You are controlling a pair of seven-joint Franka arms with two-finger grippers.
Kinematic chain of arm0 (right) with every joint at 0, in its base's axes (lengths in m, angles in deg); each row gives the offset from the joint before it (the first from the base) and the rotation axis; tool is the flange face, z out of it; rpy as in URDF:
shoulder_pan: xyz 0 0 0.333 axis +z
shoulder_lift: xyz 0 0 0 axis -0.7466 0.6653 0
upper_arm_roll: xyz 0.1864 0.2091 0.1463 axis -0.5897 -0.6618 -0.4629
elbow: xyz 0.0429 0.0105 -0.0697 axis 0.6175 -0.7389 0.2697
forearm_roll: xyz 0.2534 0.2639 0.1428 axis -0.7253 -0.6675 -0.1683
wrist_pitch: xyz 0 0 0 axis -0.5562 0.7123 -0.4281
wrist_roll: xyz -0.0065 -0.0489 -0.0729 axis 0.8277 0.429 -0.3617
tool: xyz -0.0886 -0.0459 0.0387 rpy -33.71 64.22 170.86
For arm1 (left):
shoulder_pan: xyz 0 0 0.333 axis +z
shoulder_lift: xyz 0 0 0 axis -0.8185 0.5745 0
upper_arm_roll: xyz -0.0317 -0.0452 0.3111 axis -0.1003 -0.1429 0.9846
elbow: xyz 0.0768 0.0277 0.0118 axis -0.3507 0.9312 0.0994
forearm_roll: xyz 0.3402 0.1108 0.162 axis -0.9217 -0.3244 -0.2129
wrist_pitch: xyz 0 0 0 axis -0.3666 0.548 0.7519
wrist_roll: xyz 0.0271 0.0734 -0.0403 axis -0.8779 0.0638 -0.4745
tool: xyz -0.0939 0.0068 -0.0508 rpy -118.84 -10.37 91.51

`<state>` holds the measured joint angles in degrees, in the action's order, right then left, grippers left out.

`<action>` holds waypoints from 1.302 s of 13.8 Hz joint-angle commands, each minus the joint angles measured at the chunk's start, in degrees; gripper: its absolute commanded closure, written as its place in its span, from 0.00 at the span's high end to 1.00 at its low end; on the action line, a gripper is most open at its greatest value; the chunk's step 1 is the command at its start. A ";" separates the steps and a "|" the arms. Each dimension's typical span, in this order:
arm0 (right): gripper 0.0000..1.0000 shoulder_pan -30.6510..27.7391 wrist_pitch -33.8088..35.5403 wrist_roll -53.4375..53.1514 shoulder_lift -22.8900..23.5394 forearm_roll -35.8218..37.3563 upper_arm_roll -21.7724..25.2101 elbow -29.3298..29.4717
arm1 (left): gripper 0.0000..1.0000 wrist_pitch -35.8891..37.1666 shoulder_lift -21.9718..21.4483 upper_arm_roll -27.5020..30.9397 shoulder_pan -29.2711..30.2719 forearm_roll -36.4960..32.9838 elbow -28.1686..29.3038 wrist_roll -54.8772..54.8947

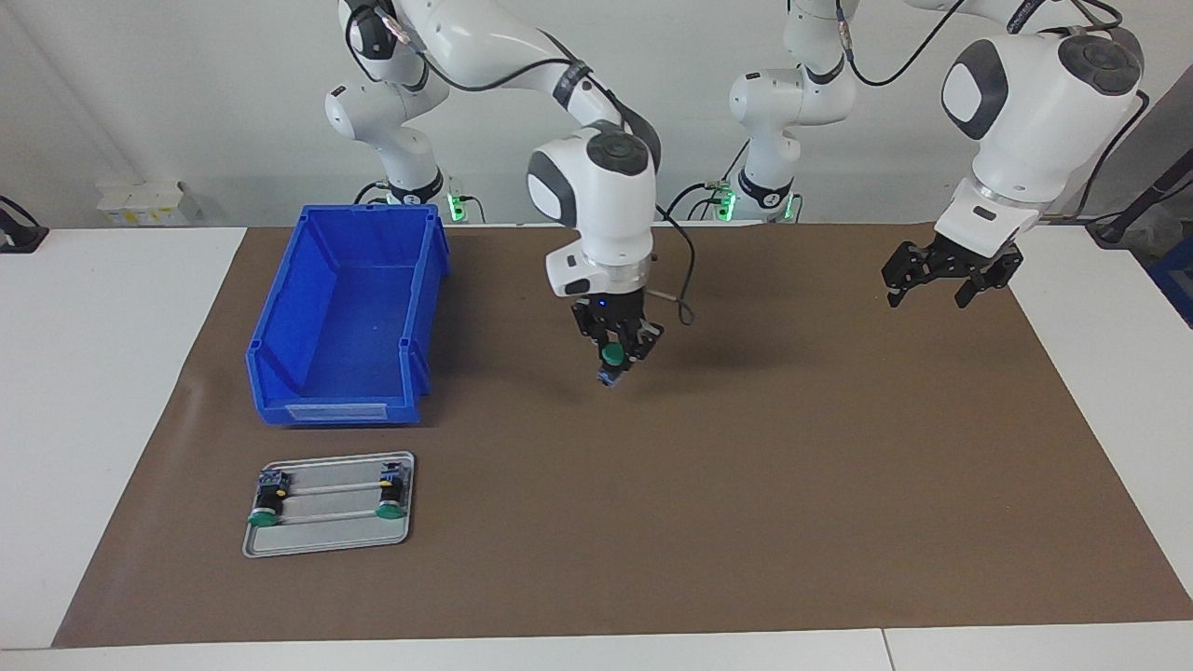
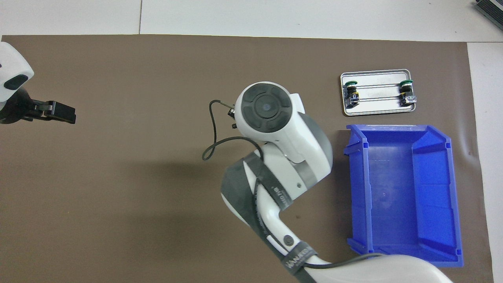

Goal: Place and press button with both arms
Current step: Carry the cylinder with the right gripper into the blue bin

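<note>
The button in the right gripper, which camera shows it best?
The facing view: the button shows between the fingers of the right gripper, over the brown mat. In the overhead view the arm's own wrist hides both.

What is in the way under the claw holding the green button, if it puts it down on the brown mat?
Nothing visible. The right claw holds the button over bare brown mat. The blue bin and tray sit off toward the right arm's end.
</note>
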<state>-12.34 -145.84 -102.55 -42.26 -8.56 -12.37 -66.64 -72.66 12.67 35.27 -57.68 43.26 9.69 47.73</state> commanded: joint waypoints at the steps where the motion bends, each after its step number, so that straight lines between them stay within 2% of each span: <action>1: 0.00 -5.61 2.43 12.44 -7.40 -0.33 -0.42 -6.61 | 1.00 -0.96 -1.82 0.24 -0.24 -1.07 2.20 -0.03; 4: 0.00 -14.22 5.33 30.80 -16.71 -0.51 -0.43 -14.51 | 1.00 -0.96 -1.82 0.15 -0.15 -1.07 2.20 -0.03; 7: 0.00 -22.39 7.54 47.15 -22.70 -0.59 -0.42 -21.63 | 1.00 -0.96 -1.82 0.24 -0.24 -1.07 2.20 -0.03; 10: 0.00 -31.28 0.89 64.38 -27.45 -5.77 -0.25 -33.21 | 1.00 -0.96 -1.82 0.24 -0.15 -1.16 2.20 -0.03; 12: 0.00 -34.97 -3.16 73.00 -28.78 -6.39 -0.16 -38.86 | 1.00 -0.96 -1.82 0.24 -0.15 -1.07 2.20 -0.03; 15: 0.00 -38.24 -8.00 83.30 -28.08 -10.43 -0.16 -43.70 | 1.00 -0.96 -1.82 0.15 -0.16 -1.07 2.20 -0.03; 18: 0.00 -37.72 -12.49 84.65 -26.07 -13.42 -0.16 -46.35 | 1.00 -0.96 -1.82 0.15 -0.16 -1.07 2.20 -0.03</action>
<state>-50.03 -155.55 -19.79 -68.29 -19.42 -11.88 -110.72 -72.66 12.49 35.28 -57.68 43.26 9.77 47.73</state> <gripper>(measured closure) 0.590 0.000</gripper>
